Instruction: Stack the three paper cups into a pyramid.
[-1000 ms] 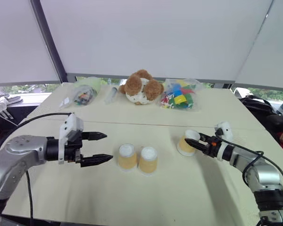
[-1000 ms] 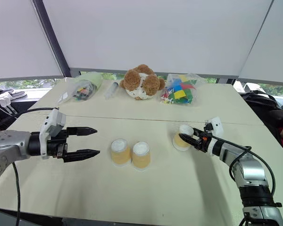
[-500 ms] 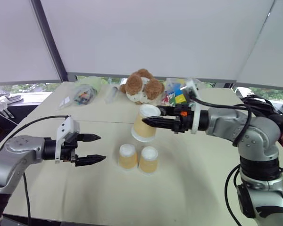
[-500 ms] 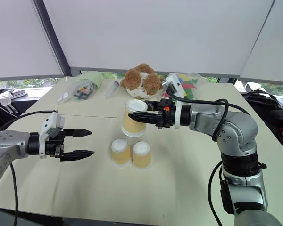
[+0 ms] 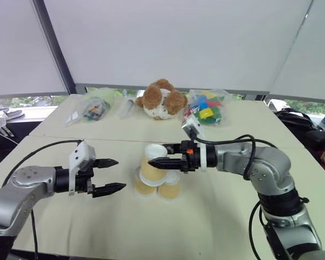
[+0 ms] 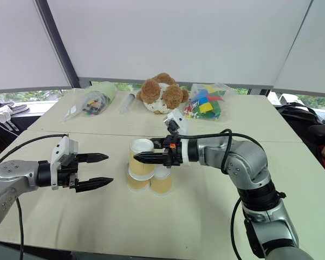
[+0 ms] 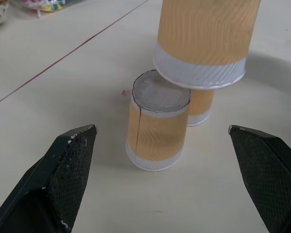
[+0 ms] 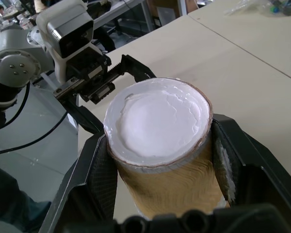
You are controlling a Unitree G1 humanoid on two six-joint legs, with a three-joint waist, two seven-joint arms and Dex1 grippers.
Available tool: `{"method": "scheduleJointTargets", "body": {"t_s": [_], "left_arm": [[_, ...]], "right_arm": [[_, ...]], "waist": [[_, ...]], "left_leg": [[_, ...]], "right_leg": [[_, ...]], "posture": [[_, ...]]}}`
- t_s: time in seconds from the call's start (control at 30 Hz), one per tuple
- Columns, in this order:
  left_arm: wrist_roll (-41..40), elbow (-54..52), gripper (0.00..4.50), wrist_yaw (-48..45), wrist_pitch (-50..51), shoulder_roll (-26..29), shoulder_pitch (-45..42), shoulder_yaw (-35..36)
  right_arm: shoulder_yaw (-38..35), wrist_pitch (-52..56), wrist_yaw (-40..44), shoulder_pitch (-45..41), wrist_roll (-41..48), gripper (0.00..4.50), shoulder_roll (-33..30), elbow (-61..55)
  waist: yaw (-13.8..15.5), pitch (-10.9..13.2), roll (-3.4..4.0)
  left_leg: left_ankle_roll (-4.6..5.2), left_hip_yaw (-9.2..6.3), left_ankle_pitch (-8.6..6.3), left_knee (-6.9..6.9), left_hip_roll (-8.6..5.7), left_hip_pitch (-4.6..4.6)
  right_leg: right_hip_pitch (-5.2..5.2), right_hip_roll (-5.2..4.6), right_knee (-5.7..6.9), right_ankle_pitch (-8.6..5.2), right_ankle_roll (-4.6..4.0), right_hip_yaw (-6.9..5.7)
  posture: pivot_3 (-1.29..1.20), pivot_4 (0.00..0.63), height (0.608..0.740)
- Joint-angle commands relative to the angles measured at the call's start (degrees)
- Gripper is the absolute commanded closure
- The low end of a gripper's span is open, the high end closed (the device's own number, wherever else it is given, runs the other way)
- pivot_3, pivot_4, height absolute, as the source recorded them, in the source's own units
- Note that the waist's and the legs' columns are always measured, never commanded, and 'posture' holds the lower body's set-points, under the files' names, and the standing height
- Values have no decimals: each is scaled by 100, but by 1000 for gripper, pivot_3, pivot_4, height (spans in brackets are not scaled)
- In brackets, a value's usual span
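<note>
While the left gripper (image 5: 109, 176) hangs wide open and empty beside two inverted cups (image 7: 159, 127), the right gripper (image 6: 142, 157) clamps a third cup (image 8: 161, 145), seemingly just above them.

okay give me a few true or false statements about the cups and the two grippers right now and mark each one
1. The right gripper holds a cup. True.
2. The left gripper is shut on a cup. False: it is open and holds nothing.
3. Two cups stand upside down side by side on the table. True.
4. The held cup stands apart at the table's right edge. False: it is above the two others.
5. The teddy bear lies between the grippers. False: it sits at the table's far side.
</note>
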Motion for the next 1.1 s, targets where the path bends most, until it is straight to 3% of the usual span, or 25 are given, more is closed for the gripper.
{"method": "scheduleJointTargets", "body": {"t_s": [0.03,0.57,0.6,0.67,0.7,0.97,1.1], "left_arm": [[-127,-201,0,74,28,-13,36,205],[-123,-182,0,155,7,-98,8,164],[-112,-172,0,153,-1,-101,7,161],[-101,-160,0,155,-10,-103,5,158],[-98,-156,0,157,-16,-103,6,159],[-86,-52,0,174,-44,-121,-48,153],[-159,75,0,141,1,-85,-111,250]], "right_arm": [[43,-321,218,-115,-199,2181,-117,30],[221,-830,542,-69,-764,2181,-116,347],[234,-832,579,-66,-760,1157,-116,350],[259,-845,623,-50,-778,286,-131,339],[270,-860,636,-37,-797,63,-142,328],[70,-948,691,-77,-819,63,-195,270],[-365,-954,918,-29,-523,63,-424,102]], "waist": [[-3,0,0],[-3,0,0],[-1,0,0],[0,0,0],[-1,0,0],[-1,0,0],[14,0,0]], "left_leg": [[0,0,0,0,0,0],[0,0,0,0,0,0],[0,0,0,0,0,0],[0,0,0,0,0,0],[0,0,0,0,0,0],[0,0,0,0,0,0],[0,0,0,0,-1,0]], "right_leg": [[0,0,0,0,0,0],[-1,0,0,0,0,0],[-1,0,0,0,0,0],[-1,0,0,0,0,0],[-1,0,0,0,0,0],[-1,0,0,0,0,0],[0,0,-1,0,0,0]], "posture": [[0,150,740],[0,150,740],[0,150,740],[0,150,740],[0,150,740],[0,150,740],[0,150,740]]}}
